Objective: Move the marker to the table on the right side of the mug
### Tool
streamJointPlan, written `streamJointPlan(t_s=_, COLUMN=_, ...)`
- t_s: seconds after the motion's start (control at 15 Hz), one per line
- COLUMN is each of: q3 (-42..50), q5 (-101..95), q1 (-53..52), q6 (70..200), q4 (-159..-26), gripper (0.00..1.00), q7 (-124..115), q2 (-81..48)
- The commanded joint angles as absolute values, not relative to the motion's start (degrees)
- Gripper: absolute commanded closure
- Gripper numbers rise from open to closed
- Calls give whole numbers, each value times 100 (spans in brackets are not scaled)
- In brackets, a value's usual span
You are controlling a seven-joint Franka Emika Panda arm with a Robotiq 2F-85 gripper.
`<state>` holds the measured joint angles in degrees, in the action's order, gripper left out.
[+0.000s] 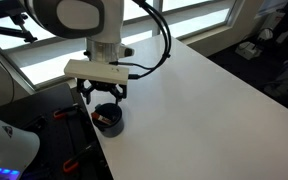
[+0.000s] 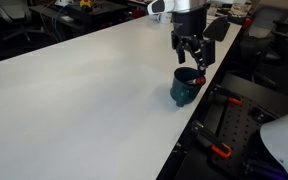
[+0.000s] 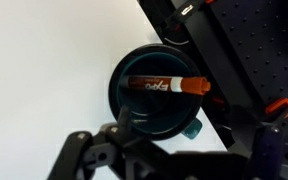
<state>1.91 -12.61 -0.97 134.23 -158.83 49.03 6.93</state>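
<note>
The hand [image 1: 104,94] is seen wide open and empty just above the mug [image 1: 109,120] at the bench [image 1: 204,100] edge, so it is best lowered with jaws straddling the marker [image 3: 166,86], laid across the mug's mouth, and closed mid-barrel.

Big bright windows [image 1: 199,12] along the back, rest of the room's pretty dim, maybe office chairs [image 2: 19,30], too blurry.
</note>
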Motion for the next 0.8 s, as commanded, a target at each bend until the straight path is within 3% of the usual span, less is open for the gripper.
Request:
streamJointPlan(t_s=0.0, q3=189, q5=-1300, q1=-78, q6=13024, q4=-15869, gripper=0, q7=4903, q2=712)
streamJointPlan(t_s=0.73, q3=238, q5=-1359, q1=-25, q6=13002, q4=-15877, gripper=0, q7=5292, q2=435)
